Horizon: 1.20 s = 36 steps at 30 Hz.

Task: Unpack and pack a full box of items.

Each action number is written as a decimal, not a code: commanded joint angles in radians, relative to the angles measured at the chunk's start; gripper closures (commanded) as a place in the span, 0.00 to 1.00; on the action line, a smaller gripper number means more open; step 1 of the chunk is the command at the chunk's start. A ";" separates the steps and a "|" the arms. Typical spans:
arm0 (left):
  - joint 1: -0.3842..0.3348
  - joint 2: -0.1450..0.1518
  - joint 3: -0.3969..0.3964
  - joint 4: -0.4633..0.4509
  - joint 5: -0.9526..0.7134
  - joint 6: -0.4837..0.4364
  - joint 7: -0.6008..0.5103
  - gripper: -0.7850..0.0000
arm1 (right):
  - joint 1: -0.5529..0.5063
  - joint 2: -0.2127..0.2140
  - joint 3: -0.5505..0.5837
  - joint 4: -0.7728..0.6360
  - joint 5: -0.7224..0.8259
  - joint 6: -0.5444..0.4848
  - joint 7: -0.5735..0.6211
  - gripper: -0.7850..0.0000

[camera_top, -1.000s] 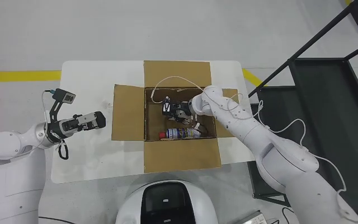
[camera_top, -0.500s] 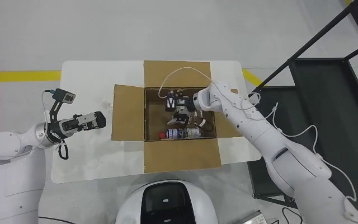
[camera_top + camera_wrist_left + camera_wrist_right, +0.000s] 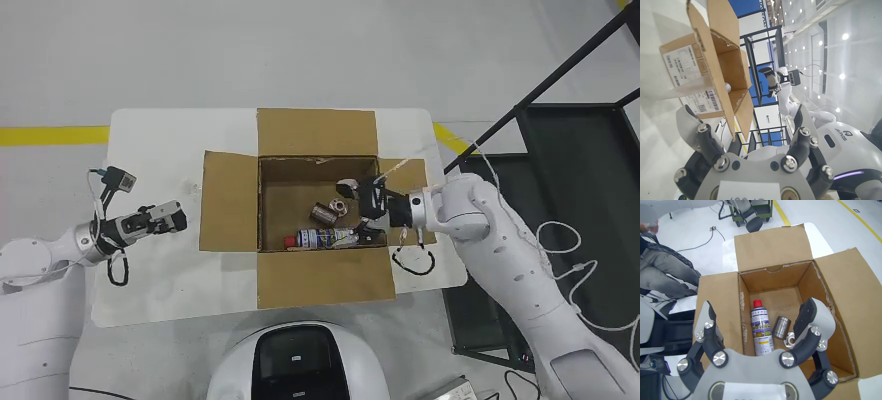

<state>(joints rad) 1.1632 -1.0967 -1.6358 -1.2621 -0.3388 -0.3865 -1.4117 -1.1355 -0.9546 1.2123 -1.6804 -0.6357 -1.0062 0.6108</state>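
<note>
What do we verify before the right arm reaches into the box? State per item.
1. Right gripper open, empty, over the brown cardboard box: ok.
2. Its flaps folded out, opening unobstructed: ok.
3. Red-capped blue spray can lying flat along a box wall; finger room wall-side: cannot tell.
4. Short shiny steel cylinder apart from the can: ok.
5. Small flanged metal ring clear of the cylinder: no.
6. Left gripper open, away from the box: ok.
</note>
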 commanded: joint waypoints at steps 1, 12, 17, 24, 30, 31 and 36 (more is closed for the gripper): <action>-0.017 -0.002 0.027 0.036 0.005 -0.022 0.011 0.00 | -0.061 0.019 0.059 -0.019 0.113 0.035 0.054 0.00; -0.152 -0.026 0.221 0.135 -0.084 -0.048 0.026 0.00 | -0.117 0.037 0.104 -0.027 0.222 0.072 0.113 0.00; -0.219 -0.033 0.297 0.131 -0.116 -0.030 0.008 0.00 | -0.117 0.037 0.104 -0.027 0.222 0.072 0.113 0.00; -0.281 -0.040 0.394 0.048 -0.138 -0.010 -0.012 0.00 | -0.125 0.037 0.106 -0.021 0.232 0.094 0.090 0.00; -0.350 -0.062 0.514 0.042 -0.134 -0.008 -0.014 0.00 | -0.170 0.053 0.221 0.075 0.372 0.139 0.026 0.00; -0.362 -0.068 0.539 0.051 -0.133 -0.009 -0.013 0.00 | -0.181 0.057 0.245 0.099 0.404 0.149 0.025 0.00; -0.413 -0.100 0.657 0.107 -0.117 -0.017 -0.005 0.00 | -0.235 0.075 0.348 0.201 0.550 0.203 0.050 0.00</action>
<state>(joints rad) 0.7585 -1.1899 -1.0071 -1.1633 -0.4605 -0.3997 -1.4179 -1.3620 -0.8827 1.5391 -1.4990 -0.1064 -0.8153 0.6518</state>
